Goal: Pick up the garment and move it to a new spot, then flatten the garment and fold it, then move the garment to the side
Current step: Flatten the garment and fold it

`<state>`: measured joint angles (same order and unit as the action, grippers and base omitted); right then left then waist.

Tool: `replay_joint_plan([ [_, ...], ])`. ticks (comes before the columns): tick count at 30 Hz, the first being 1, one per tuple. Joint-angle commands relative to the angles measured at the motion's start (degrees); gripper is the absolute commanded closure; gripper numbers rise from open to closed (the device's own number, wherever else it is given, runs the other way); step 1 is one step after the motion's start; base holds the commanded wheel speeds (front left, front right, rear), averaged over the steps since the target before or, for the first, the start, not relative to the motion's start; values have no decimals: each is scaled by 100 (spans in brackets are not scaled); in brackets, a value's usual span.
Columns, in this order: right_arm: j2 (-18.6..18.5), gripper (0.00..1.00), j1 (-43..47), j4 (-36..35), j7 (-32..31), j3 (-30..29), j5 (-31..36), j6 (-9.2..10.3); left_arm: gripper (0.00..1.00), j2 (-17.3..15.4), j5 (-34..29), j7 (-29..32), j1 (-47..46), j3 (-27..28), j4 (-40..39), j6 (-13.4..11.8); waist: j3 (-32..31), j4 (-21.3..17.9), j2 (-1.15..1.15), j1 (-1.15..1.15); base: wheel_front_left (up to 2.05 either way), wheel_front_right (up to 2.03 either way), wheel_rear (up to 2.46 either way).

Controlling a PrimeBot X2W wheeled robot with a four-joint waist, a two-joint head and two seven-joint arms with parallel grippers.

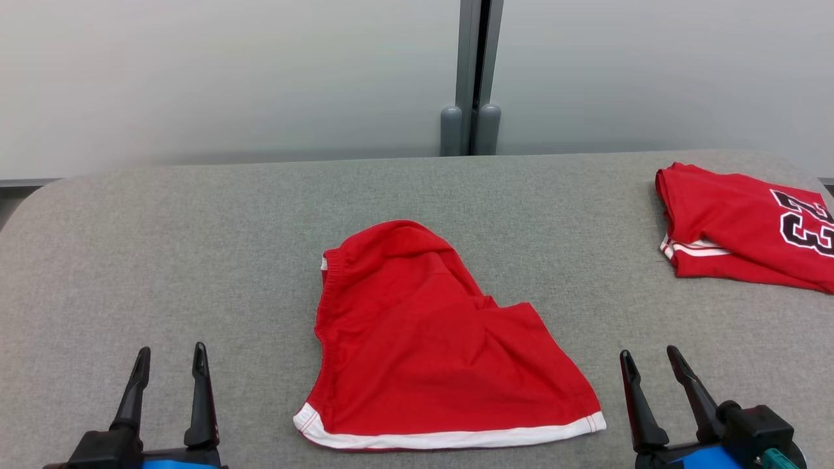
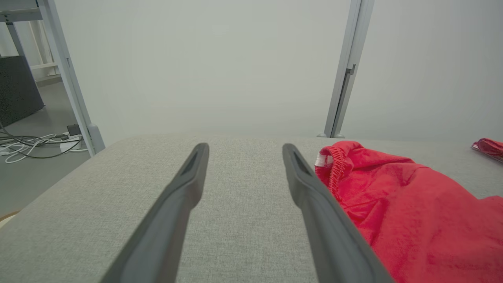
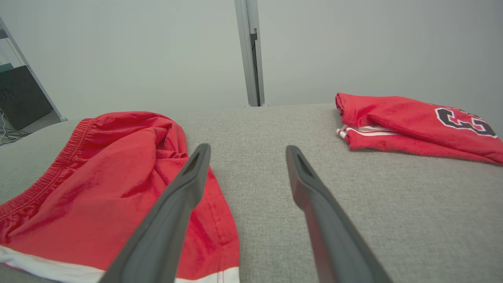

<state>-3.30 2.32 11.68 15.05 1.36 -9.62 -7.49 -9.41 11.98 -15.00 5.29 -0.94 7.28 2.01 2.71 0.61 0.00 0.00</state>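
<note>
Here the garment point(image 1: 430, 345) lies central on the table point(image 1: 163, 247), white hem point(image 1: 449, 440) toward you; left gripper point(image 1: 171, 352) and right gripper point(image 1: 648, 352) flank it, jaws spread. Bare surface leftward; folded jersey point(image 1: 736, 221) at the right edge.

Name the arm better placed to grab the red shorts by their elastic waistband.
Left. The waistband of the red shorts runs down their left edge, facing the open left gripper. The open right gripper sits beyond the white hem corner, opposite.
</note>
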Motion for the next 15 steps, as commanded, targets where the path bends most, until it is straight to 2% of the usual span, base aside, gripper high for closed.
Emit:
replay_joint_plan([
  [1, 11, 0, 103, -27, 15, -12, 33, -1, 0, 20, -69, -24, 44, 47, 23, 50, -27, -6, 0, 0, 0, 0, 0],
  [15, 28, 0, 110, 128, 15, 58, 58, -1, 0, 156, -361, -23, 107, 211, 180, 243, -118, 5, 0, 0, 0, 0, 0],
])
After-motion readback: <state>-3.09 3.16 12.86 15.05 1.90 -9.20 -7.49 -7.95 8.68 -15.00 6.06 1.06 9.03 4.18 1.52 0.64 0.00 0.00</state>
